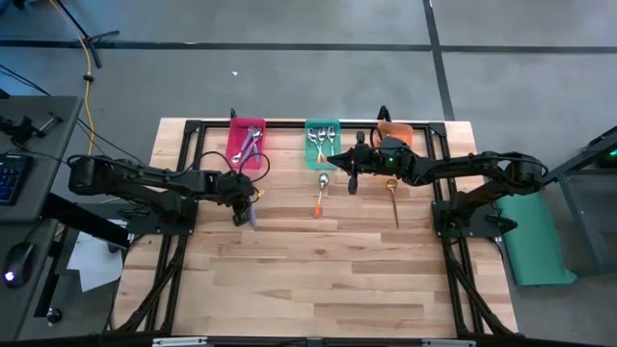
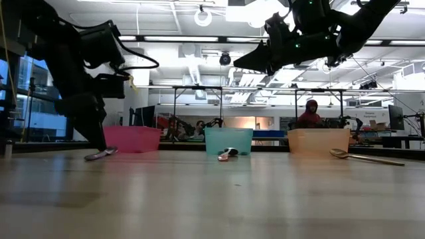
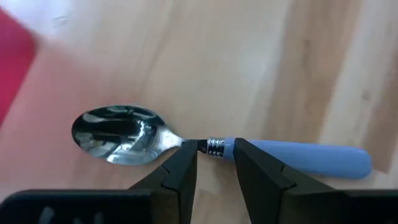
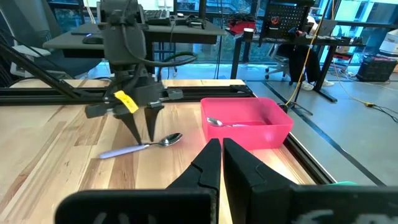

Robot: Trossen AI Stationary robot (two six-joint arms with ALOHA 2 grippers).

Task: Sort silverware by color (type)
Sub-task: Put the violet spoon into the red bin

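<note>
A spoon with a silver bowl and a purple-blue handle [image 3: 292, 155] lies flat on the wood [image 1: 253, 214] in front of the red bin. My left gripper [image 3: 214, 155] is open and points down over its neck, one fingertip toward the bowl and one toward the handle; the right wrist view shows it there too [image 4: 144, 140]. My right gripper [image 4: 222, 155] is shut on nothing and hangs in the air [image 1: 353, 183] near the teal bin. An orange-handled spoon [image 1: 320, 196] and a gold spoon [image 1: 393, 200] lie on the table. My left gripper comes at the purple-handled spoon from above, fingertips [image 3: 186, 158] beside the ringed neck [image 3: 215, 147], set along the spoon and not across it. Whether they touch it, I cannot tell. The spoon lies flat on the table.
Three bins stand in a row at the far edge: red [image 1: 234, 135] with purple-handled spoons inside, teal [image 1: 309, 145] with several spoons, orange [image 1: 400, 128]. The near half of the table is bare wood. A person sits far behind the table [image 2: 309, 113].
</note>
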